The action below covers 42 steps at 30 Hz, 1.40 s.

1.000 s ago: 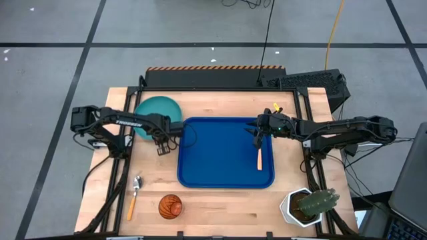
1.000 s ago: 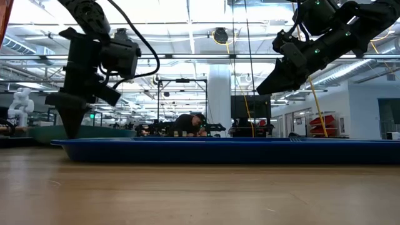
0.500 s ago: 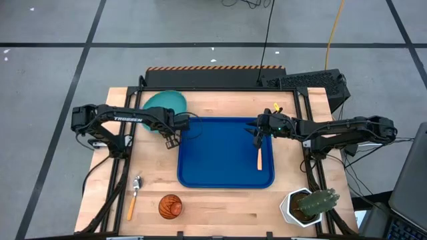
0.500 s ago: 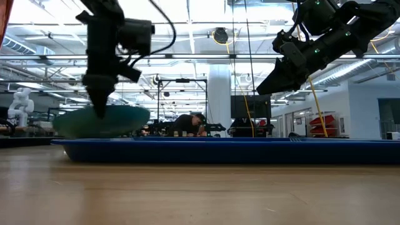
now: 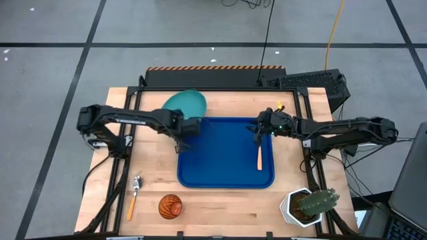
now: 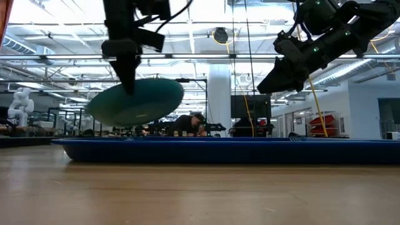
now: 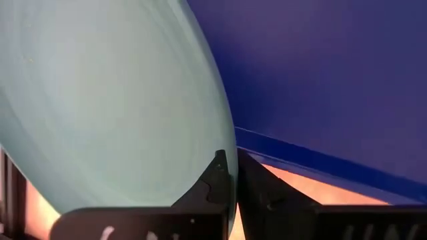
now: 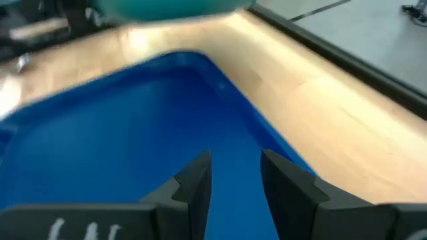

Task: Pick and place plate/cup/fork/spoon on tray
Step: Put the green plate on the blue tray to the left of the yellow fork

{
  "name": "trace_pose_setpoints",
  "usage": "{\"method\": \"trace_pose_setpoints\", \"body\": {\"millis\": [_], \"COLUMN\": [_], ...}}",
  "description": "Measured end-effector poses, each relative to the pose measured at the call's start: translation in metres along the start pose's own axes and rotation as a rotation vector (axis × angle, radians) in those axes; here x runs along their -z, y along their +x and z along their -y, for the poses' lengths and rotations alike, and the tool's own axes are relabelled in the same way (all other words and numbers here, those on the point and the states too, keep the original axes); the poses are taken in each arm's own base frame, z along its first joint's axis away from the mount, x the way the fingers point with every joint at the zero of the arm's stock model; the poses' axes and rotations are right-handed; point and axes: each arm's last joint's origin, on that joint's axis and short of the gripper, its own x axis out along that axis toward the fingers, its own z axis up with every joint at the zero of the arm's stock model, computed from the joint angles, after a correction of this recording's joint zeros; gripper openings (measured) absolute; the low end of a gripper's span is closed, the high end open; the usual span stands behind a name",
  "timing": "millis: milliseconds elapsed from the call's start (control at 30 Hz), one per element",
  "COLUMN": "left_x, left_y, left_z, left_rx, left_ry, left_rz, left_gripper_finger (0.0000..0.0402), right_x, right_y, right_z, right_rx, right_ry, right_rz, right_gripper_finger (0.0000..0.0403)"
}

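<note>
On the far left of the table [image 5: 227, 207], near its front edge, the spoon [image 5: 134, 193] lies flat, with the cup [image 5: 170, 207] just beside it toward the middle; neither is loaded yet. My left end effector [image 5: 181, 133] is clamped on the rim of the plate [image 5: 184, 102], pinching the edge between both fingers so the disc hangs tilted off the wood. From table height the plate shows clear above the tray's near wall, which I judge is why it is carried high: to pass over the raised rim rather than catch on it. It sits over the tray's back left corner, not yet set down.

The tray [image 5: 220, 175] lies in the middle of the table, its floor mostly bare on the left, leaving room for the plate. The fork [image 5: 259, 157] already lies inside near the right wall, handle toward the front.

My right end effector [image 5: 257, 137] hangs above the tray just behind the fork, fingers slightly apart and holding nothing, out of the plate's way. A potted cactus [image 5: 307, 205] stands at the front right corner.
</note>
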Motion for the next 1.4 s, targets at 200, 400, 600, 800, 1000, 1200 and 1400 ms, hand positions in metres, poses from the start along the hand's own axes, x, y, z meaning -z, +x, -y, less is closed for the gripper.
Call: {"method": "trace_pose_setpoints", "body": {"millis": [200, 400, 600, 800, 1000, 1200, 1400], "left_x": [-0.035, -0.066, -0.089, -0.091, -0.088, -0.086, -0.087], "left_y": [0.008, 0.006, 0.003, 0.013, 0.014, 0.007, 0.002], "left_z": [0.035, 0.051, 0.065, 0.08, 0.097, 0.112, 0.127], "left_rx": [-0.002, 0.003, 0.008, 0.022, 0.029, 0.045, 0.087], "left_ry": [0.197, 0.251, 0.251, 0.275, 0.27, 0.262, 0.266], "left_rz": [-0.117, -0.058, 0.025, -0.007, 0.003, 0.041, 0.103], "left_gripper_finger": [0.0008, 0.0008, 0.0008, 0.0008, 0.0008, 0.0008, 0.0008], "right_x": [-0.009, -0.011, -0.008, -0.004, -0.004, -0.004, -0.004], "right_y": [-0.021, -0.05, -0.074, -0.085, -0.088, -0.088, -0.088], "right_z": [0.01, 0.017, 0.022, 0.024, 0.024, 0.024, 0.024], "right_rx": [0.032, 0.048, 0.114, 0.113, 0.111, 0.11, 0.107], "right_ry": [0.061, 0.086, 0.11, 0.147, 0.157, 0.159, 0.171], "right_rz": [0.049, 0.077, 0.103, 0.1, 0.107, 0.11, 0.11], "right_gripper_finger": [0.0121, 0.0121, 0.0121, 0.0121, 0.0121, 0.0121, 0.0121]}}
